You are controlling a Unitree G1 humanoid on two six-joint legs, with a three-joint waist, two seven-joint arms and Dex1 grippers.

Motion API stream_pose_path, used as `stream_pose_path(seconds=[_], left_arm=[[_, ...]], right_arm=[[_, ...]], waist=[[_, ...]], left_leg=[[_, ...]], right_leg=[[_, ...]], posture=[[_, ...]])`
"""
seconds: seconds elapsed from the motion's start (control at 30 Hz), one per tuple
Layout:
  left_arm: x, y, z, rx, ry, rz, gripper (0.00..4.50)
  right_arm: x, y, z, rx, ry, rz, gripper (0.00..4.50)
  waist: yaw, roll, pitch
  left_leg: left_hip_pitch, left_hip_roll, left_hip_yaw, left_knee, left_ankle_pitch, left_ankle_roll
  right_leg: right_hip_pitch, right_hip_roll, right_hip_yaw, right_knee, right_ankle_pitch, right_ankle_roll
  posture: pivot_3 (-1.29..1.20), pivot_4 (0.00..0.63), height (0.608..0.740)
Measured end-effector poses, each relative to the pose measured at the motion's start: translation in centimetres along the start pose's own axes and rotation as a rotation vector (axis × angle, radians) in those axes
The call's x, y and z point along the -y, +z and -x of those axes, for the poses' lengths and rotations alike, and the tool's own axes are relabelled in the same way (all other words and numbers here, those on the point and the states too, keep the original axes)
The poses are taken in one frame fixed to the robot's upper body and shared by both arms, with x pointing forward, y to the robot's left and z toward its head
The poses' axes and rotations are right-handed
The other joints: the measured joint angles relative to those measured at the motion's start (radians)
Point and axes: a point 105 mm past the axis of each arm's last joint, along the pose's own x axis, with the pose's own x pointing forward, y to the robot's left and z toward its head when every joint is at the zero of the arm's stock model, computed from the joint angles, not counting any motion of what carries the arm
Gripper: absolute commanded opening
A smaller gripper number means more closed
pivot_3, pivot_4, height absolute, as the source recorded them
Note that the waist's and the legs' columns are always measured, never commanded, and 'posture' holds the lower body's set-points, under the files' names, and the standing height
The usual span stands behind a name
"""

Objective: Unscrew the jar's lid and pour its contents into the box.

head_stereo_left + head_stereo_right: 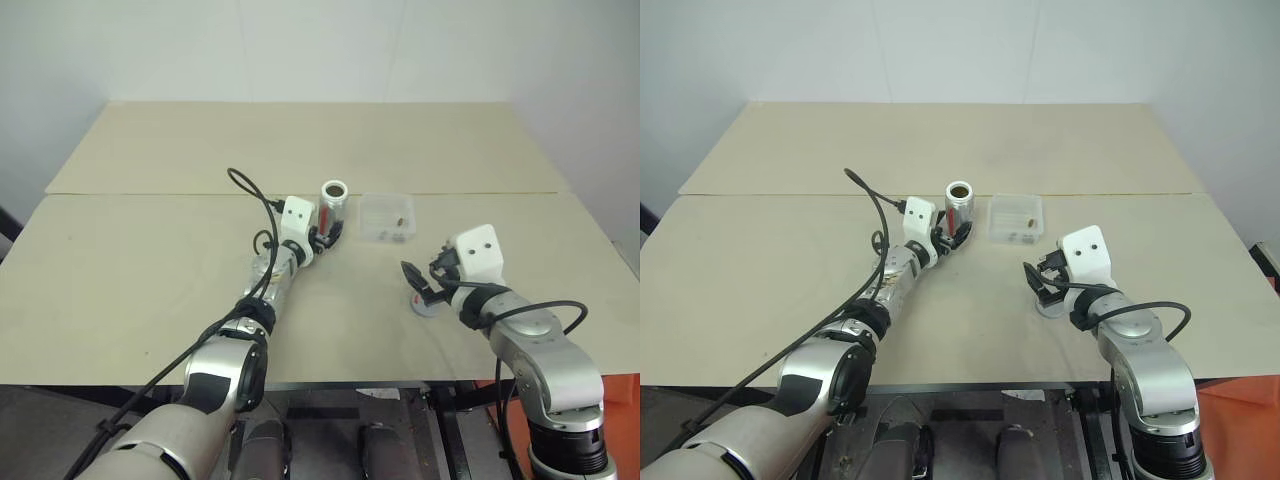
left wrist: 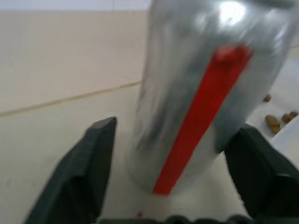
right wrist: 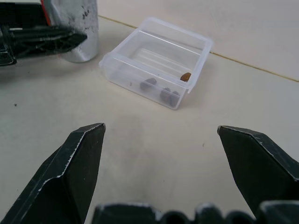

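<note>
So the jar (image 1: 333,203) is seen standing upright on the desk (image 1: 150,250) with its lid off and its dark mouth showing, a red stripe running down its side. The left gripper (image 1: 327,236) is parked right at its base, jaws spread wide on either side of the jar with a bit of gap, so nothing is actually gripped. Just beside the jar sits the clear box (image 1: 387,217), with a few brown bits (image 3: 161,91) lying inside it. The lid (image 1: 426,304) is found flat on the desk under the right gripper (image 1: 420,285), whose jaws are also wide open and holding nothing.
</note>
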Motion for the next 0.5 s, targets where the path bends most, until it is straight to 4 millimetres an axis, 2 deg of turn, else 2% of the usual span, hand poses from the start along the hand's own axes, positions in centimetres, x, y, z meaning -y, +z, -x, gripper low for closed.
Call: stream_pose_path(seconds=[0.23, 0.4, 0.5], left_arm=[[0.0, 0.3, 0.6, 0.040, -0.025, -0.025, 4.47], [-0.3, -0.6, 2.1, 0.044, -0.039, -0.012, 4.47], [-0.2, -0.2, 3.2, 0.065, -0.060, 0.007, 4.47]], right_arm=[[-0.3, 0.1, -0.2, 0.001, 0.015, 0.003, 4.50], [-0.3, -0.1, -0.3, -0.007, 0.021, 0.002, 4.50], [-0.4, -0.1, -0.4, -0.013, 0.029, 0.014, 4.50]], waist=[[-0.002, 0.000, 0.000], [-0.007, 0.000, 0.000], [-0.008, 0.000, 0.000]], left_leg=[[0.000, 0.000, 0.000, 0.000, 0.000, 0.000], [0.000, 0.000, -0.002, 0.000, 0.000, 0.000], [0.000, 0.000, -0.005, 0.000, 0.000, 0.000]], right_leg=[[0.000, 0.000, 0.000, 0.000, 0.000, 0.000], [0.000, 0.000, 0.000, 0.000, 0.000, 0.000], [0.000, 0.000, 0.000, 0.000, 0.000, 0.000]], posture=[[0.00, 0.150, 0.740], [0.00, 0.150, 0.740], [0.00, 0.150, 0.740]])
